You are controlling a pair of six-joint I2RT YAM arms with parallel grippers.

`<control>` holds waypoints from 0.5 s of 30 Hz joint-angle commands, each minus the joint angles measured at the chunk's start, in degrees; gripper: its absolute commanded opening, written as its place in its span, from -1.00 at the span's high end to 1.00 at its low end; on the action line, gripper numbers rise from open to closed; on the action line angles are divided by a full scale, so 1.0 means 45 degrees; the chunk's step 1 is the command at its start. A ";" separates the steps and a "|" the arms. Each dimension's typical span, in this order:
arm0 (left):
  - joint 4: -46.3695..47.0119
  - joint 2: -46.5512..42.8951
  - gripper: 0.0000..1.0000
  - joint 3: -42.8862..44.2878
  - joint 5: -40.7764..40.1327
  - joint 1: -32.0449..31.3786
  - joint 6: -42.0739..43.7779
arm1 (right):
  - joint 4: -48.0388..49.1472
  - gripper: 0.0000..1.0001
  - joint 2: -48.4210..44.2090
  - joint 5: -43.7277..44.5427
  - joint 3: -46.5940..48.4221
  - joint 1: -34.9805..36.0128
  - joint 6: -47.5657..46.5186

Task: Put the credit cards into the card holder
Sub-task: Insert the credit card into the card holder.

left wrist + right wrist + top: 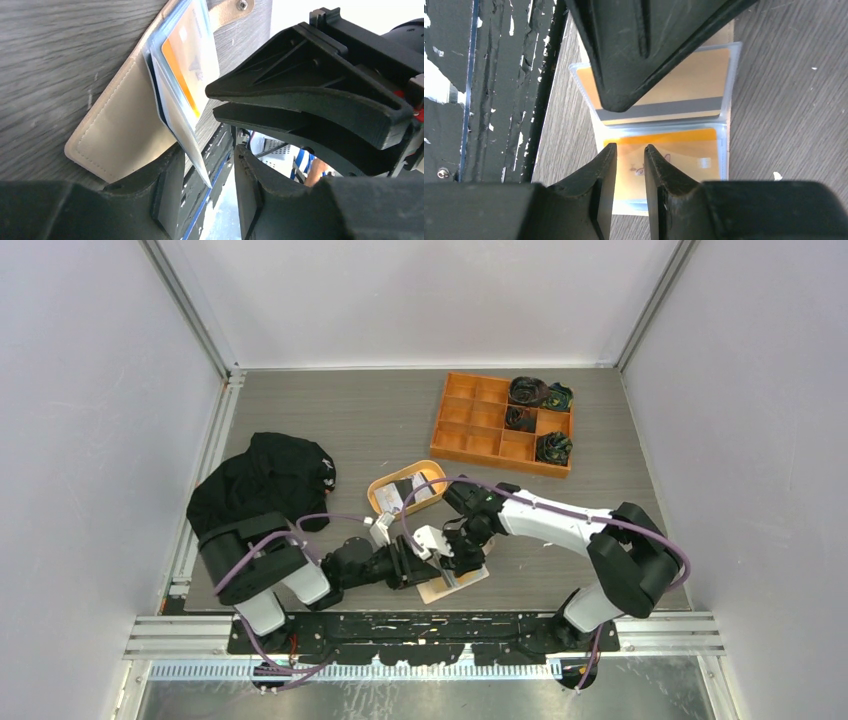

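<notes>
The beige card holder (120,130) is lying open at the table's (50,50) near edge, its clear sleeves (172,107) showing two orange cards (679,155). Loose credit cards (403,492) are lying in one oval tray (437,474). The left end effector (209,165) is standing released, a sleeve corner between its fingers. The right end effector (630,150) is showing a slit; whether it is grasping anything, I cannot tell.

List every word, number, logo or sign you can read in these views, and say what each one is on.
No text can be read in any view.
Orange card in the clear sleeve of the card holder: a faint dark scribble, too blurred to read.
Striped card above it: only a grey stripe, no lettering visible.
Cards in the oval tray: too small to read.
</notes>
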 commanded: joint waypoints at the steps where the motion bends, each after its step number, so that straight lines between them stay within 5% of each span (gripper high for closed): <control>1: 0.3575 0.1265 0.15 0.0561 0.0577 -0.0131 -0.0409 | -0.0230 0.34 -0.0544 -0.0859 0.0495 -0.0383 0.0143; 15: 0.2054 0.0262 0.28 0.1135 0.0134 -0.0263 0.0290 | -0.0661 0.34 -0.0373 -0.0981 0.0813 -0.1232 0.0249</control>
